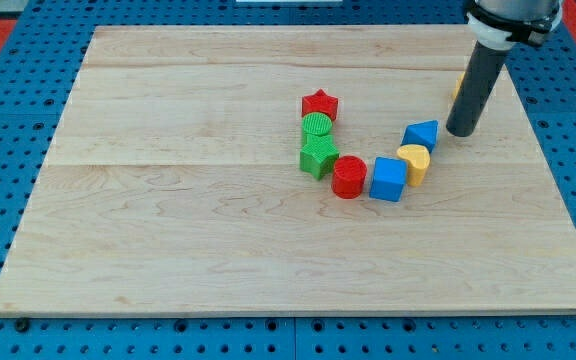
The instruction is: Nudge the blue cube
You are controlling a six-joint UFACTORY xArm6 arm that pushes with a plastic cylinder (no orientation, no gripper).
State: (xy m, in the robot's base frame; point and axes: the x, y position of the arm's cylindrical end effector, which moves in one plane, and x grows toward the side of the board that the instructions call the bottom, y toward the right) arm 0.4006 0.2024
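On wooden board (pixel 168 230): blue cube (pixel 389 179), my tip (pixel 460 132) apart.

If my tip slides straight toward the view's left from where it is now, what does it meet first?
Most likely the small blue block, which sits just left of my tip. The blue cube lies lower, beside the yellow block, so that line probably misses it; depth is uncertain.

Orange block (pixel 457 87) mostly hidden behind the rod (pixel 476 85), shape unclear.
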